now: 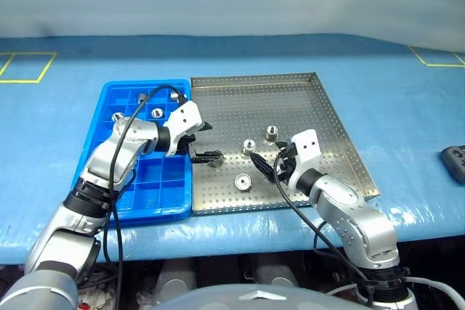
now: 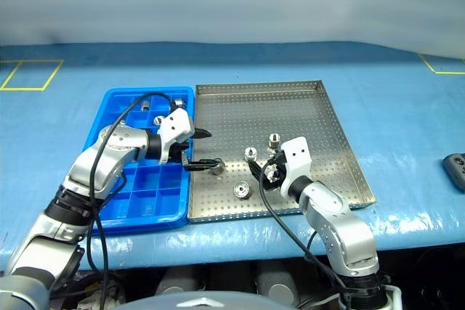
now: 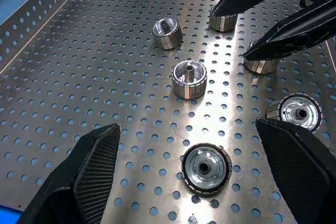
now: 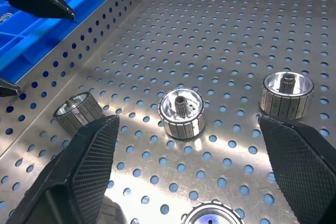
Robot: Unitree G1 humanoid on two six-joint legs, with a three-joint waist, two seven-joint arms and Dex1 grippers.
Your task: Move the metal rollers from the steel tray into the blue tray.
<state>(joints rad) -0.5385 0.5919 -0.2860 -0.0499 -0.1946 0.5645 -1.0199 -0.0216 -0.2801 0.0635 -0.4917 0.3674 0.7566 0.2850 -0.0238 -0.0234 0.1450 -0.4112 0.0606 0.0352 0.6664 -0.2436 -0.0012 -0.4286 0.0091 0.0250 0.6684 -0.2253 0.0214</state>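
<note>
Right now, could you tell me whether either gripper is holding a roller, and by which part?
Nothing is held: the left gripper and right gripper are open above the steel tray.

I see a blue table cover (image 1: 407, 107) under everything. Yellow tape squares (image 1: 25, 67) sit at its ten and two o'clock corners. A dark object (image 1: 455, 161) lies at three o'clock, by the edge.

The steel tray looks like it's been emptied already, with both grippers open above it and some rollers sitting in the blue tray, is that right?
Not quite: the steel tray is not emptied. The left eye view shows metal rollers still lying on its perforated floor. The rest holds: the left gripper and right gripper are open above it, and some rollers sit in the blue tray.
</note>
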